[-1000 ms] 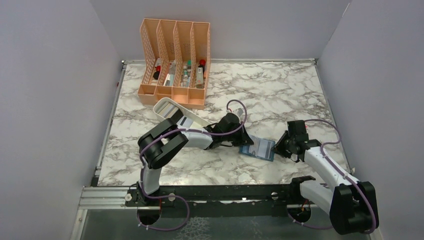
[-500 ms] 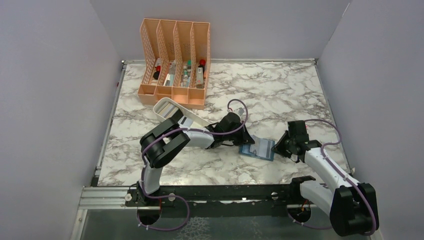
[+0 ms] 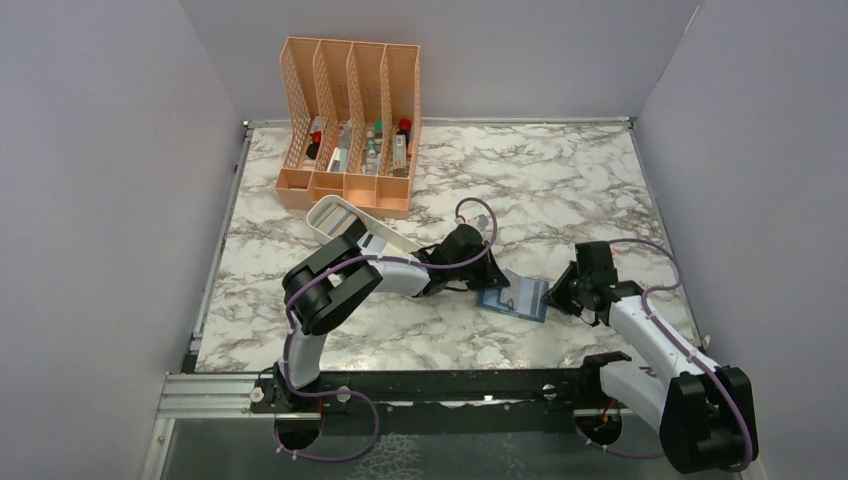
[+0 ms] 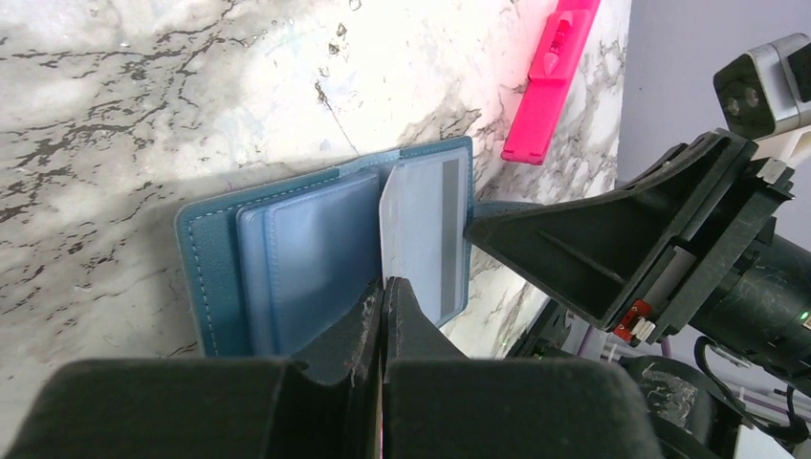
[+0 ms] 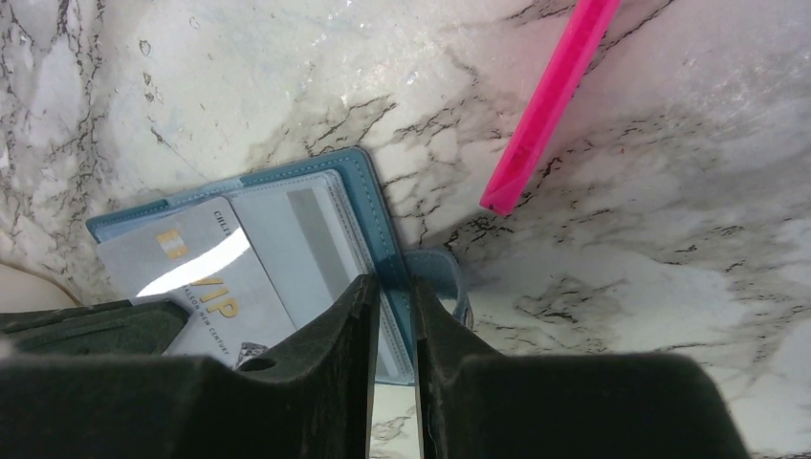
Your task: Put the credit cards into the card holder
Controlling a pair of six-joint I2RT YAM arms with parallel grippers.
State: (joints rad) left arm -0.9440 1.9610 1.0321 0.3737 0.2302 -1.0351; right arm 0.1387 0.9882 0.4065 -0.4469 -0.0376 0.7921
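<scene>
The teal card holder (image 3: 520, 298) lies open on the marble table, its blue-grey slots (image 4: 306, 258) facing up. My left gripper (image 4: 383, 284) is shut on a pale grey credit card (image 4: 421, 225); the card's far end rests on the holder's right half. In the right wrist view this card shows gold "VIP" lettering (image 5: 196, 277), beside a striped card (image 5: 306, 239) lying in the holder. My right gripper (image 5: 392, 284) is shut on the holder's teal right edge (image 5: 368, 206), next to the snap tab (image 5: 448, 277).
A pink plastic strip (image 5: 550, 96) lies on the marble just beyond the holder. A long white tray (image 3: 345, 222) sits by the left arm's elbow. Behind it stands the peach mesh organizer (image 3: 350, 120) with small bottles. Grey walls close three sides.
The right gripper's jaws have narrowed onto the holder's edge. Both arms have hardly shifted, and the left gripper keeps the card over the holder.
</scene>
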